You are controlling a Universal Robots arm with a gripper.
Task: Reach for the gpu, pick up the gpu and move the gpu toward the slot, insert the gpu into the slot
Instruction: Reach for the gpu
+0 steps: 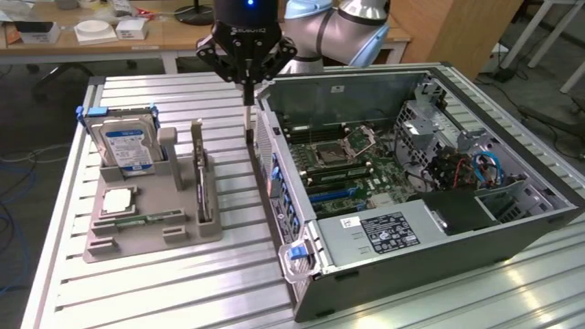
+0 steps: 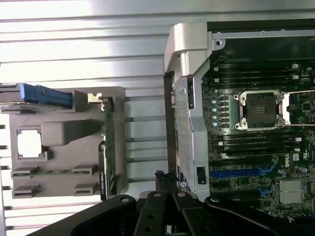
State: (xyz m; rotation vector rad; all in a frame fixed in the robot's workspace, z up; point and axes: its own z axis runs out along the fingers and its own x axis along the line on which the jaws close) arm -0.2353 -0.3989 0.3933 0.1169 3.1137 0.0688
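Beside the computer case [image 1: 439,274], the gpu [image 1: 199,175] stands on edge in a grey holder [image 1: 183,236]. It is probably light, stiff and fragile, so take it by its top edge. The gripper [image 1: 248,127], closed and empty, hovers above the case wall.

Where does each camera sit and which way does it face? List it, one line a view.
Exterior view: raised off the arm, looking down at the table and computer case; arm and claw show.
Wrist view: on the wrist, looking down past the claw at the table.
Shared: gpu, grey holder, computer case.
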